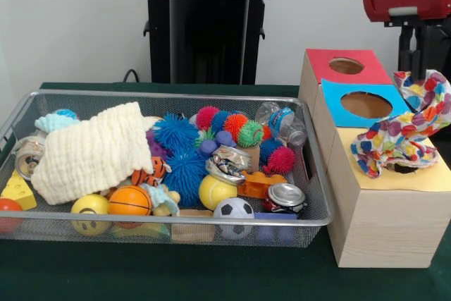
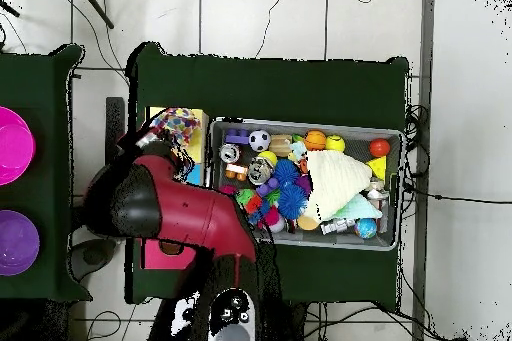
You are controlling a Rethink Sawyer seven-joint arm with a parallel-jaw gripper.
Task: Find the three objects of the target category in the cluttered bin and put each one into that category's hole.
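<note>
The wire bin (image 1: 313, 174) sits on the green worktop (image 1: 211, 276), packed with mixed items: a cream muslin cloth (image 1: 91, 153) draped over the left half, blue spiky balls (image 1: 176, 147), a yellow ball (image 1: 215, 190), a small soccer ball (image 1: 233, 209), an orange basketball (image 1: 129, 201), and crushed cans (image 1: 285, 196) near the right wall. Just beside the bin stands the wooden sorting box (image 1: 384, 223), with a red panel hole (image 1: 346, 65), a blue panel hole (image 1: 366, 104) and a yellow panel (image 1: 423, 174) at its near end. A multicoloured polka-dot cloth (image 1: 405, 128) lies bunched over the yellow panel, its lower end sitting at the dark opening there; it appears to be partway into that hole, which suggests cloth is the target category and this is one item being deposited. The arm (image 2: 185, 212) hangs over the box in the overhead view, which fits a release position. The claw itself is hidden beneath the arm from above but the front view shows its fingers closed at the top of the polka-dot cloth. The cream muslin cloth in the bin, by judgement, is a further candidate; its spread across other items may hamper a clean pick.
</note>
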